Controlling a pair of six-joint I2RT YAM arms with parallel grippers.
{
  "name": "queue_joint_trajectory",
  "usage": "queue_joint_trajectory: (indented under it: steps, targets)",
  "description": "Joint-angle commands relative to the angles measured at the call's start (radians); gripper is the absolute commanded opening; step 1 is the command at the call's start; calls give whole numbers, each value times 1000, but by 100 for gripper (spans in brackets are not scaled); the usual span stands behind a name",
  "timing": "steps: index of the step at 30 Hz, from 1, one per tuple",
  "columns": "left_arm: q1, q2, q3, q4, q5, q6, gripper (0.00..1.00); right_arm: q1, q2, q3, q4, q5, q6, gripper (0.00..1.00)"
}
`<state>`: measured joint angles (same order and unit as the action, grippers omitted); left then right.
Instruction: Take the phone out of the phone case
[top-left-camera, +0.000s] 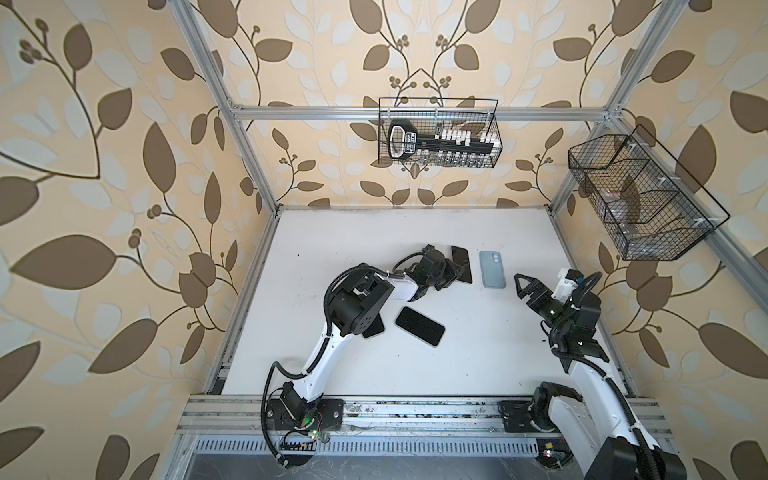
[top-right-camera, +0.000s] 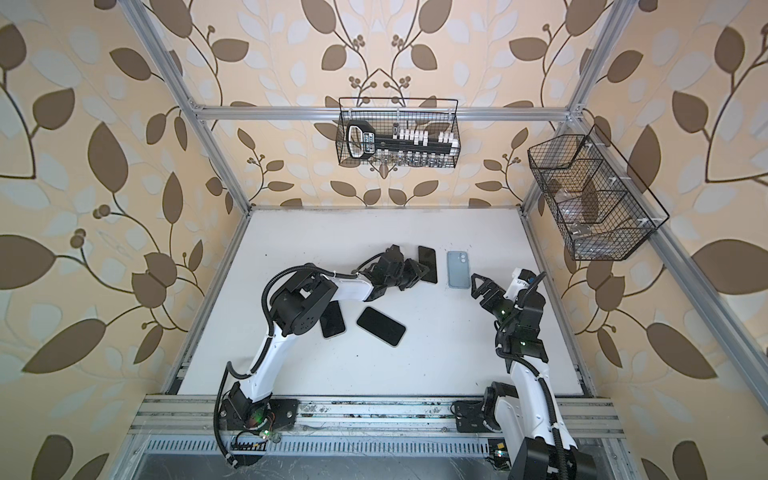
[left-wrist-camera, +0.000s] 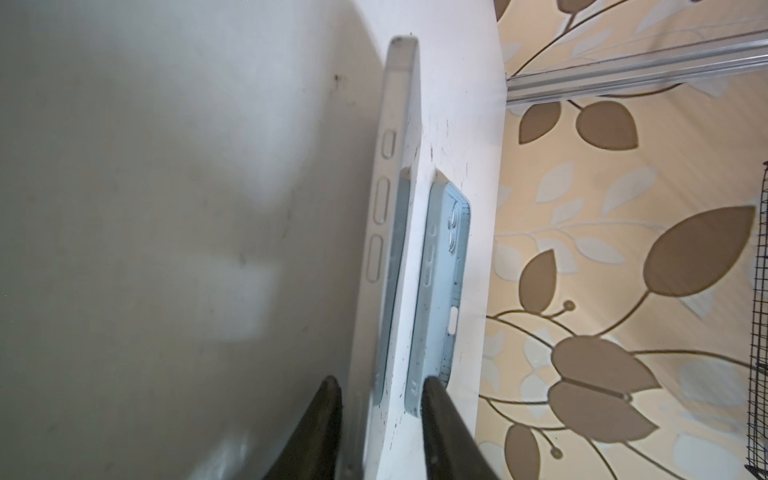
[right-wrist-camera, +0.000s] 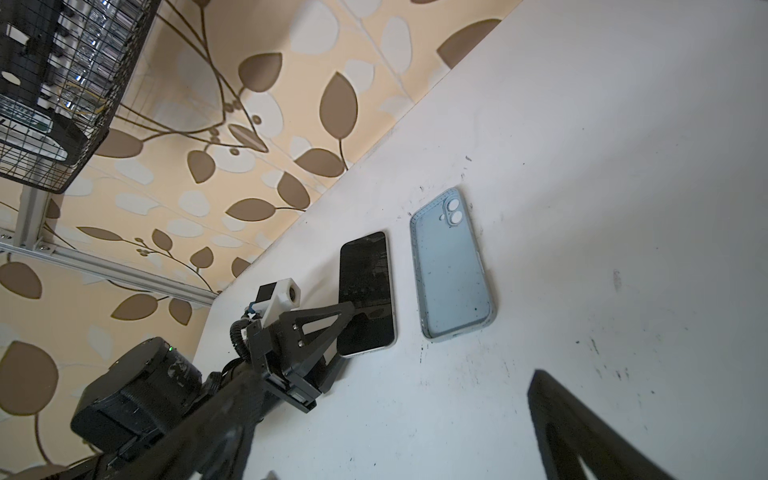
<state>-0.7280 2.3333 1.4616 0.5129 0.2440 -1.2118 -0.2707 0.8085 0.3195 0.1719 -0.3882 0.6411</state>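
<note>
The phone (top-left-camera: 462, 262) lies screen up and bare on the white table, clear of the case. In the left wrist view the phone's pale side edge (left-wrist-camera: 384, 187) runs between my jaws. The empty light-blue phone case (top-left-camera: 493, 269) lies hollow side up just to its right, parallel and apart, also in the right wrist view (right-wrist-camera: 451, 270). My left gripper (left-wrist-camera: 380, 382) straddles the phone's near end. Its jaws are open, with a strip of table showing between the phone and one finger (left-wrist-camera: 440, 415). My right gripper (top-left-camera: 519, 286) stands wide open and empty, right of the case.
Another dark phone (top-left-camera: 419, 326) lies mid-table, and one more (top-right-camera: 332, 320) is partly under my left arm's elbow. A wire basket (top-left-camera: 438, 133) with tools hangs on the back rail. A second basket (top-left-camera: 636, 199) hangs on the right rail.
</note>
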Motion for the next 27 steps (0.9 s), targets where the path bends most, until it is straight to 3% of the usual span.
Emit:
queue_joint_trajectory:
  steps: [1,11,27]
  targets:
    - [-11,-15,-9,57,-25,4,38,-4,-3,-13,9,-19,6,100]
    - [-11,-44,-38,15,-42,29,46,-19,32,22,-13,-54,-72,100]
    - [-22,-103,-32,-195,-125,99,61,-1,74,118,-181,-114,-226,98]
